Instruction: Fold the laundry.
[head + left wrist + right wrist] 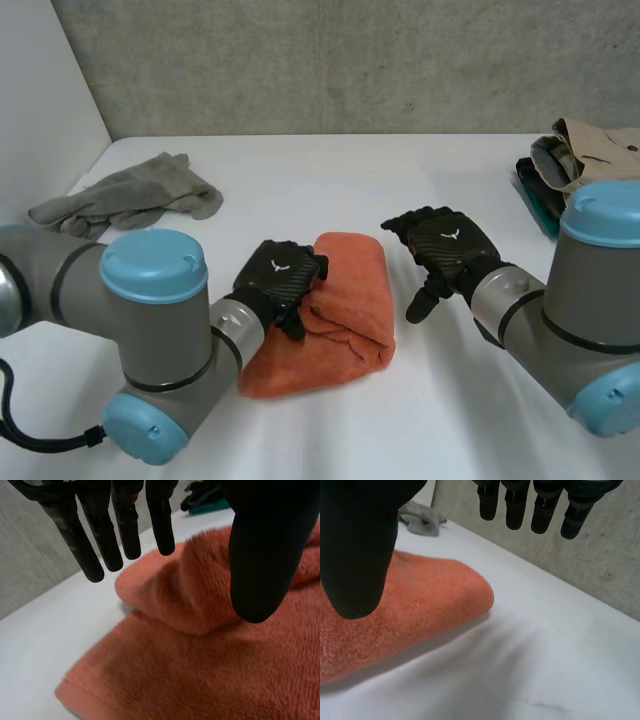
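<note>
Orange towel (pixel 345 300) looks folded under the left hand (pixel 278 280), fingers straight and gripping nothing, right hand (pixel 445 245) open and empty beside it, so I'd guess a final pat-down next.

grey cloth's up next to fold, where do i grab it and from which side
Take the grey cloth by its rumpled end toward the orange towel, likely pinched from above with the nearer left hand: that end bunches up, the rest is creased too.
</note>
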Controlling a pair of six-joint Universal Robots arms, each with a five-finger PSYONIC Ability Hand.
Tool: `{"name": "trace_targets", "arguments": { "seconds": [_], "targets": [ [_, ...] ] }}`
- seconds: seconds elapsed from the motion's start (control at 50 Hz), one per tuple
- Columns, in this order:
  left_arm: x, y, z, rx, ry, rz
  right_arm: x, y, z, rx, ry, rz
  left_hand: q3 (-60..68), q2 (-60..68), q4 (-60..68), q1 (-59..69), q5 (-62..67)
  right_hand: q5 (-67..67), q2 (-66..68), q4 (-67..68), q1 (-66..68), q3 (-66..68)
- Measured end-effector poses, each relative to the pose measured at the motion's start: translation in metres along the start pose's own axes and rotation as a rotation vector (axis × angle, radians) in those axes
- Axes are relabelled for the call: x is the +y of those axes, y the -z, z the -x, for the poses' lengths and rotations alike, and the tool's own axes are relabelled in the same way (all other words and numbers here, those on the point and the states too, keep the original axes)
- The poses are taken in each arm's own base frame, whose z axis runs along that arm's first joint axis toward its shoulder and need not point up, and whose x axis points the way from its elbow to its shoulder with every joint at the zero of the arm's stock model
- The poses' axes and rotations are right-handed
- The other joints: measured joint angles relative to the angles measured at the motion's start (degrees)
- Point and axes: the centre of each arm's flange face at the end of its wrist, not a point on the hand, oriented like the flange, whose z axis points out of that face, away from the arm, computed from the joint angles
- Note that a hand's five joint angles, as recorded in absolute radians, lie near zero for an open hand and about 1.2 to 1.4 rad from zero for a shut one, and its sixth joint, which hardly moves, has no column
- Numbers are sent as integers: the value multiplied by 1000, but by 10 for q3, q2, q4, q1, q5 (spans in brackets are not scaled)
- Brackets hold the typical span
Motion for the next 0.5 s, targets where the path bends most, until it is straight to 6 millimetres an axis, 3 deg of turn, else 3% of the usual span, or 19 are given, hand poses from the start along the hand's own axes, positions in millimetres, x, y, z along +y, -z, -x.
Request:
{"name": "trace_targets", "arguments": {
  "seconds": [0.14, 0.2, 0.24, 0.28, 0.4, 0.5],
  "targets": [
    [10, -9, -3, 10, 2, 21, 2, -11, -3, 12, -5, 31, 68, 69, 64, 73, 62, 0, 0, 0, 0, 0],
    [11, -11, -4, 12, 2, 20, 2, -15, -4, 13, -10, 33, 173, 182, 171, 179, 167, 0, 0, 0, 0, 0],
    [11, -11, -4, 9, 2, 12, 1, -17, -5, 14, -12, 31, 316, 319, 310, 305, 303, 0, 0, 0, 0, 0],
    [10, -11, -4, 3, 1, 0, 0, -19, -5, 15, -13, 27, 382, 385, 382, 339, 368, 0, 0, 0, 0, 0],
    [-1, -2, 0, -48, -4, -49, -8, -21, -7, 18, -14, 3, 402, 406, 403, 339, 380, 0, 0, 0, 0, 0],
    [-12, 21, 6, -111, -6, -69, -18, -23, -4, 2, -24, -3, 402, 406, 403, 339, 380, 0, 0, 0, 0, 0]
  ]
}}
